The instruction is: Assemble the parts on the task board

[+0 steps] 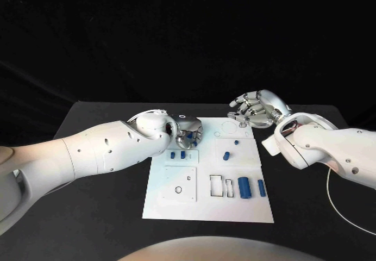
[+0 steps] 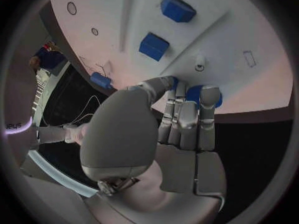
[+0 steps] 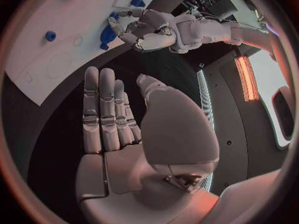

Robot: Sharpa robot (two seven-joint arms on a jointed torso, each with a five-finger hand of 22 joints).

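Black cloth covers the bench (image 1: 94, 217), and darkness lies behind its far edge. At the middle of the bench lies the white board (image 1: 210, 209), a long plate running from near to far. The left hand (image 1: 186, 133) hangs over the board's far left part, its fingers (image 2: 187, 117) curled down close together above the plate; in the left wrist view a blue part (image 2: 198, 91) sits right at the fingertips, touching them, though whether it is truly gripped I cannot tell. Just near of that hand, two small blue parts (image 1: 177, 155) stand side by side on the board. A further small blue part (image 1: 226, 156) lies right of them, near the board's middle, with a tiny blue peg (image 1: 236, 143) a little farther off. Toward the near right of the board a larger blue cylinder (image 1: 244, 187) lies beside a slimmer blue piece (image 1: 262, 188), and left of these are two narrow outlined slots (image 1: 221, 185). The right hand (image 1: 255, 110) is held up beyond the board's far right corner, apart from the plate, holding nothing; the right wrist view shows its fingers (image 3: 106, 109) straight and side by side, thumb set apart.
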